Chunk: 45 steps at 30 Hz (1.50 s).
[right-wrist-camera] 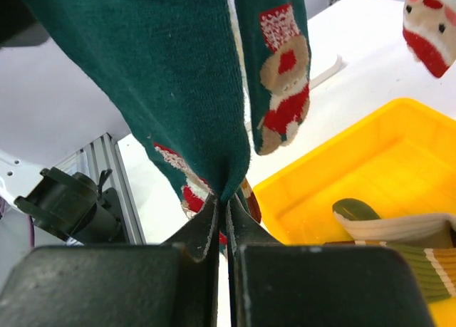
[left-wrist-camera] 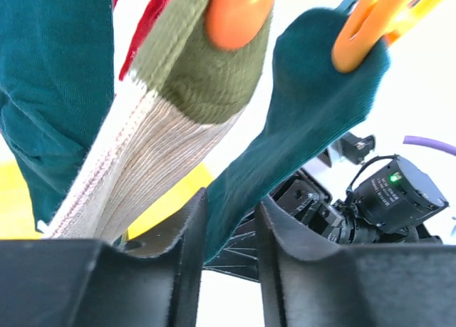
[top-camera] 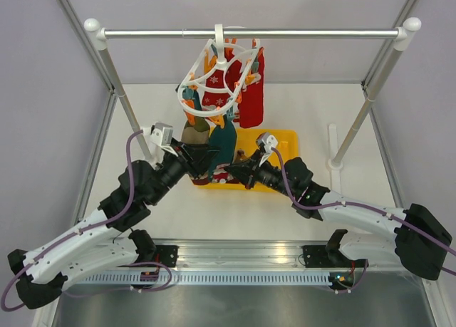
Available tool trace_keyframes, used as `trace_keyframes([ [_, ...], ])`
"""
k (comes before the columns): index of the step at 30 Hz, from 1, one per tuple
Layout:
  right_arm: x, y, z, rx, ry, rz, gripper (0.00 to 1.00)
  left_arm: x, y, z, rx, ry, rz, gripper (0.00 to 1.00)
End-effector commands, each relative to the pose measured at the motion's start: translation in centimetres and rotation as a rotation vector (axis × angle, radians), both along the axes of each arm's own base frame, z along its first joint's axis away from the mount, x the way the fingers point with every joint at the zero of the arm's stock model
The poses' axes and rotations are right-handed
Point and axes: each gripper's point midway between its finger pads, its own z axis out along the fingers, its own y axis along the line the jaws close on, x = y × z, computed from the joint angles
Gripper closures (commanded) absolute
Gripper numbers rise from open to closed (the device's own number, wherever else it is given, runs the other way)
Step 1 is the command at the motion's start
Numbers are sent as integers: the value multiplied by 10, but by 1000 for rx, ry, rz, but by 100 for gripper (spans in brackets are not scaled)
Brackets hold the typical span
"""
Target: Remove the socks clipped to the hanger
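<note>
The white hanger (top-camera: pixel 217 78) hangs by its hook from the rail, with socks clipped under it by orange pegs (left-wrist-camera: pixel 239 13). Red socks (top-camera: pixel 251 92) hang on its right side. A dark teal sock (right-wrist-camera: pixel 164 78) hangs at the front, and my right gripper (right-wrist-camera: pixel 222 202) is shut on its lower end. My left gripper (left-wrist-camera: pixel 231 206) is open, its fingers standing either side of the same or a like teal sock (left-wrist-camera: pixel 306 106) without pinching it. A beige ribbed sock with an olive cuff (left-wrist-camera: pixel 157 149) hangs just left of it. In the top view both grippers (top-camera: pixel 203 156) (top-camera: pixel 231 172) meet under the hanger.
A yellow tray (top-camera: pixel 285 138) lies on the table under the hanger, and a beige and olive sock (right-wrist-camera: pixel 399 231) lies in it. The metal rail (top-camera: pixel 299 33) rests on two slanted posts (top-camera: pixel 125 99) (top-camera: pixel 367 106). A second teal sock with a printed figure (right-wrist-camera: pixel 278 70) hangs close by.
</note>
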Motion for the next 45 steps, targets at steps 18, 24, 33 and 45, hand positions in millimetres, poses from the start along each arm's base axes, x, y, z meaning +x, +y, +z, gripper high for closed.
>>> trace_keyframes([
  [18, 15, 12, 0, -71, -13, -27, 99, -7, 8, 73, -109, -147, -4, 37],
  [24, 16, 14, -3, -83, -9, -26, 99, -2, 8, 94, -109, -191, 22, 35],
  [33, 17, 16, -4, -88, -9, -25, 99, 11, 10, 111, -96, -216, 89, 35],
  [45, 16, 18, -6, -96, -8, -20, 99, 20, 9, 121, -91, -232, 127, 39],
])
